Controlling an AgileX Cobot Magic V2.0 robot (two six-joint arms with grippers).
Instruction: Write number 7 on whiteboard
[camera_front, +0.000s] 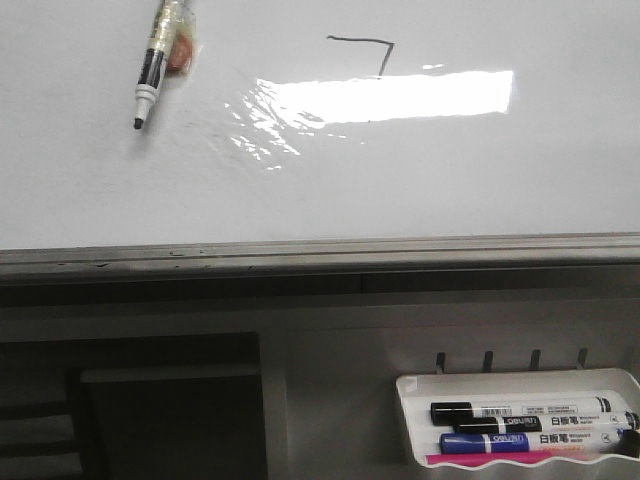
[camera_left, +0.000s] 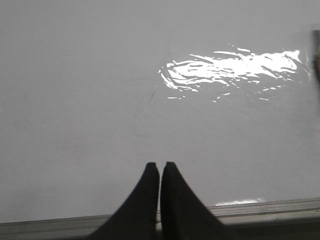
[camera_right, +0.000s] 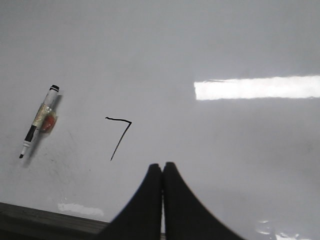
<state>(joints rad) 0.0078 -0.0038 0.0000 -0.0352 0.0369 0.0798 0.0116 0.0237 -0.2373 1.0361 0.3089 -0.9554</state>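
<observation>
The whiteboard (camera_front: 420, 190) fills most of the front view, glossy white with a grey metal lower edge. A thin black number 7 (camera_front: 372, 50) is drawn near its top; in the right wrist view the number 7 (camera_right: 120, 136) shows just beyond my right gripper (camera_right: 162, 165), whose black fingers are shut on nothing. A marker (camera_front: 155, 62) with tape round its barrel lies loose on the board, tip pointing down-left; the same marker (camera_right: 39, 121) lies left of the 7. My left gripper (camera_left: 159, 164) is shut and empty over bare whiteboard (camera_left: 90, 100). Neither gripper shows in the front view.
A small white marker tray (camera_front: 412, 420) hangs below the board at the lower right, holding black, blue and pink markers (camera_front: 530, 412). A bright rectangular light reflection (camera_front: 390, 97) lies on the board. A dark opening (camera_front: 130, 410) sits below the board's edge at left.
</observation>
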